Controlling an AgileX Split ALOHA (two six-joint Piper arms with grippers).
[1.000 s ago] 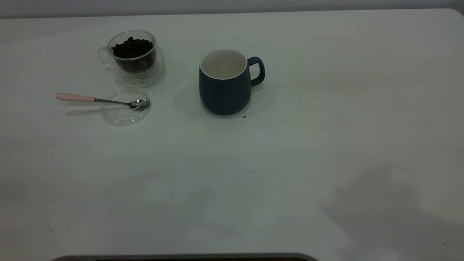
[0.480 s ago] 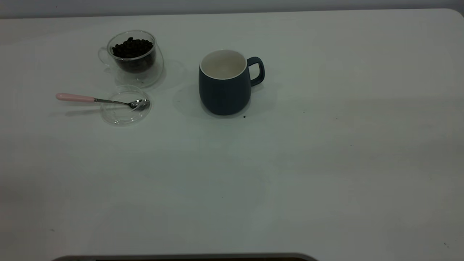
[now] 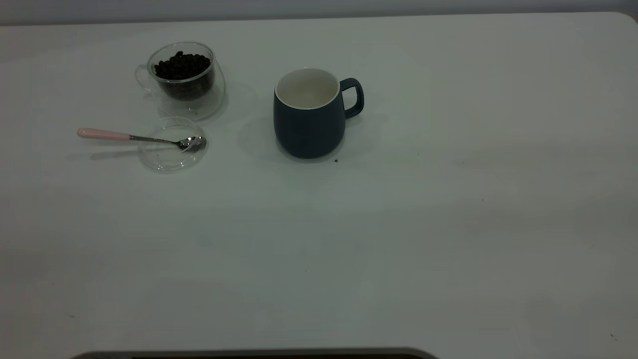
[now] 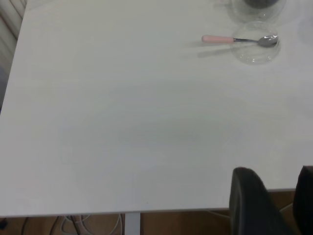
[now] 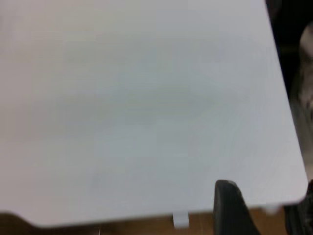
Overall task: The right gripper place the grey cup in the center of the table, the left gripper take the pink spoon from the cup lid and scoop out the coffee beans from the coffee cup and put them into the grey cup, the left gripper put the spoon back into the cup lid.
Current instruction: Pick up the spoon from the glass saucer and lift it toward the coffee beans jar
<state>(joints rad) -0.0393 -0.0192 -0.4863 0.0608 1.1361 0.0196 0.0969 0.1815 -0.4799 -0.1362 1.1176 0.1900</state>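
Observation:
The grey cup (image 3: 309, 124) stands upright near the table's (image 3: 448, 224) far middle, handle to the right, its white inside empty. The coffee cup (image 3: 182, 82) with coffee beans (image 3: 182, 65) stands at the far left. In front of it lies the cup lid (image 3: 172, 159), with the pink spoon (image 3: 119, 135) resting its bowl in it and its handle sticking out left. Neither gripper shows in the exterior view. My left gripper (image 4: 276, 200) is open and empty over the table's near edge, far from the spoon (image 4: 220, 38) and lid (image 4: 254, 51). My right gripper (image 5: 266, 210) is open and empty at a table corner.
A few tiny dark specks lie on the tabletop, one (image 3: 336, 160) just in front of the grey cup. The table's rounded corner (image 3: 629, 17) is at the far right. A dark rim (image 3: 249, 354) runs along the near edge.
A dark shadow on the table's near right side has faded away. The cups, lid and spoon have not moved.

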